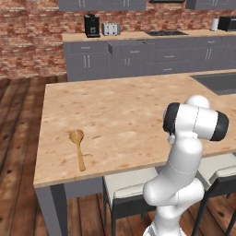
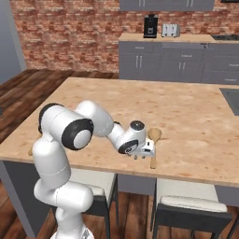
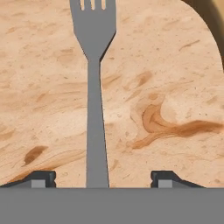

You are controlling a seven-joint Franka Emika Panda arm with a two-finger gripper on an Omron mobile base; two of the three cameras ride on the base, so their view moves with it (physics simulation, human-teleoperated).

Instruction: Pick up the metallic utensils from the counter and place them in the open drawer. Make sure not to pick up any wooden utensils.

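A slim all-silver fork point(image 3: 95, 109), one of the metallic utensils, lies flat on the pale wood-grain counter point(image 3: 166, 87), tines pointing to the top of the hand view. My gripper point(image 3: 106, 177) hangs low over its handle, open, with one dark fingertip point(image 3: 43, 177) on each side and a gap to the metal. From the right base camera the gripper point(image 2: 144, 154) sits close to the counter point(image 2: 186, 107) near its front edge, just beside a wooden spoon point(image 2: 154, 140). A second wooden spoon point(image 1: 78, 147) lies at the counter's front left. The open drawer point(image 1: 126, 47) juts from the grey back cabinets.
A sink point(image 1: 216, 83) is set into the counter's right end. Stools point(image 1: 131, 184) stand under the front edge by my base. A coffee machine point(image 1: 91, 25) and a toaster point(image 1: 110, 28) stand on the back counter. The curved brown spoon bowl point(image 3: 214, 13) shows at the corner of the hand view.
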